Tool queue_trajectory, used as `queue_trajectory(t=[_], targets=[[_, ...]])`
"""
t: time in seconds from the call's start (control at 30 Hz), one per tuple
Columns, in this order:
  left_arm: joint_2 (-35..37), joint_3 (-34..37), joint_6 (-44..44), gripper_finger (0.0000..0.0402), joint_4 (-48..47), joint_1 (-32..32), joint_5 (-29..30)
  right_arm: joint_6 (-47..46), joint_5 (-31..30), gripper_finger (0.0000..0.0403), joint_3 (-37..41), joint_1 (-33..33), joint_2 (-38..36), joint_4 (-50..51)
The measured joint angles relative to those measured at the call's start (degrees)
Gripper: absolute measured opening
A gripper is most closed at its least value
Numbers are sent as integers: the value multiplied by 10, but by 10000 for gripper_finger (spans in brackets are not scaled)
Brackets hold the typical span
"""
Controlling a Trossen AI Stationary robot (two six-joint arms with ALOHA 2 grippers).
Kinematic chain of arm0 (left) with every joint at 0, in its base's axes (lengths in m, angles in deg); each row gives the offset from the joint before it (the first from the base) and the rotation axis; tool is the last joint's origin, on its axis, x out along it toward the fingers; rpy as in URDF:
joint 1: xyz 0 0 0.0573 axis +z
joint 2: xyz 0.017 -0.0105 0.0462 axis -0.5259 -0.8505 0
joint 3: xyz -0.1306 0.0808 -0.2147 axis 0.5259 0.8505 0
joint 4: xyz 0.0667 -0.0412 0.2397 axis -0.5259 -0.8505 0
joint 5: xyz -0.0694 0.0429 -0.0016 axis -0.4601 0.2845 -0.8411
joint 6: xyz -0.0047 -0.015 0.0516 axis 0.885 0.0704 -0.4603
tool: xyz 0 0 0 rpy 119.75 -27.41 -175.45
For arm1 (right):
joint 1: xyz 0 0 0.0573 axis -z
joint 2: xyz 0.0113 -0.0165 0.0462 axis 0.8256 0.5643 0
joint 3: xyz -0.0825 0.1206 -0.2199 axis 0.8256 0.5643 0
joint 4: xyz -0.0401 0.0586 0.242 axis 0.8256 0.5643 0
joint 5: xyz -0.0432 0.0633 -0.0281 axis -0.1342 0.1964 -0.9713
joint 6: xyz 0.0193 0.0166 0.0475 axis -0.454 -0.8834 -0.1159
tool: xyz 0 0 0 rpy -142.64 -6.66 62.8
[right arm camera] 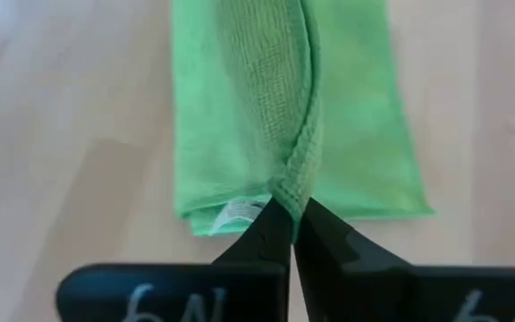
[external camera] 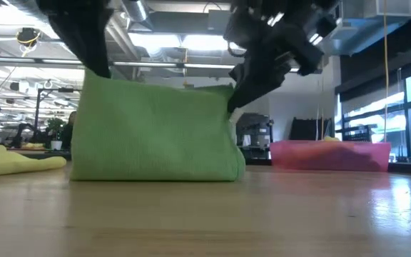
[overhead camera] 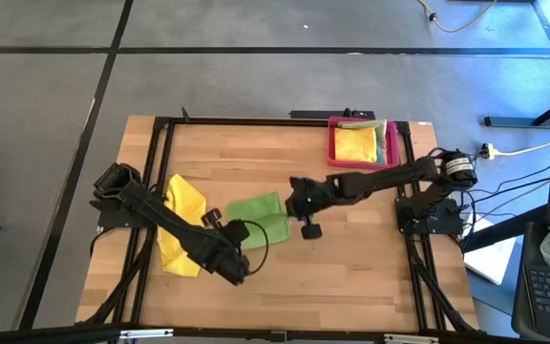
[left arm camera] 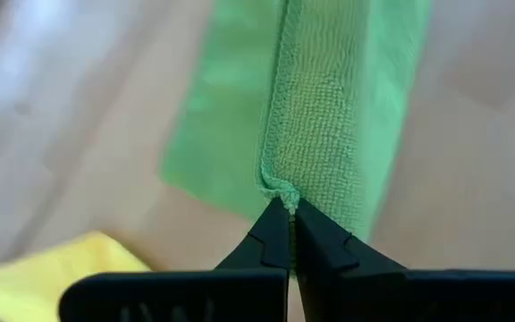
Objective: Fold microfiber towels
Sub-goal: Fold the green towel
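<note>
A bright green microfiber towel [overhead camera: 261, 214] sits mid-table, its top edge lifted between both grippers and its lower part [external camera: 155, 171] resting on the wood. My left gripper [left arm camera: 291, 219] is shut on the towel's left upper end, below the left arm [external camera: 84, 36]. My right gripper [right arm camera: 291, 219] is shut on its right upper end [external camera: 230, 107]. A yellow towel [overhead camera: 183, 222] lies crumpled on the table at the left, partly under my left arm. My left gripper pinches the green towel's raised edge [left arm camera: 280, 190] between its two fingertips, slanting down from the left. The cloth bunches into a ridge at the tips and runs away from them, its lower part on the table. One layer or several, I cannot tell. My right gripper pinches the towel's raised edge [right arm camera: 295, 183] at its right end between the two fingertips, slanting down from the right. The hemmed edge rises into a fold at the tips. The layer below, with a white label [right arm camera: 237, 211], lies flat on the table.
A pink-red tray [overhead camera: 334, 143] stands at the table's far right, holding a yellow towel [overhead camera: 356, 143] and a greenish one [overhead camera: 382, 141]. Bare wood lies along the near edge and at the far left. A black frame [overhead camera: 256, 119] borders the table.
</note>
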Motion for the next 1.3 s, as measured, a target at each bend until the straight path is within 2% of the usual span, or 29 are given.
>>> queue_trajectory(t=[0.1, 0.17, 0.3, 0.67, 1.03, 1.3], targets=[[10, 0, 0, 0, -30, 6, 54, 1, 5, 7, 0, 29, 5, -3], [13, 0, 0, 0, -44, 12, 84, 1, 29, 6, 0, 48, 13, -2], [13, 0, 0, 0, -51, 33, 94, 0, 66, 13, 1, 69, 32, -17], [12, 84, 4, 0, 32, 91, 48, 1, 70, 10, 1, 73, 50, -36], [12, 111, 4, 0, 39, 142, 47, 12, 58, 9, 1, 100, 50, -40], [12, 129, 0, 0, 45, 158, 10, 14, 82, 22, 0, 112, 69, -46]])
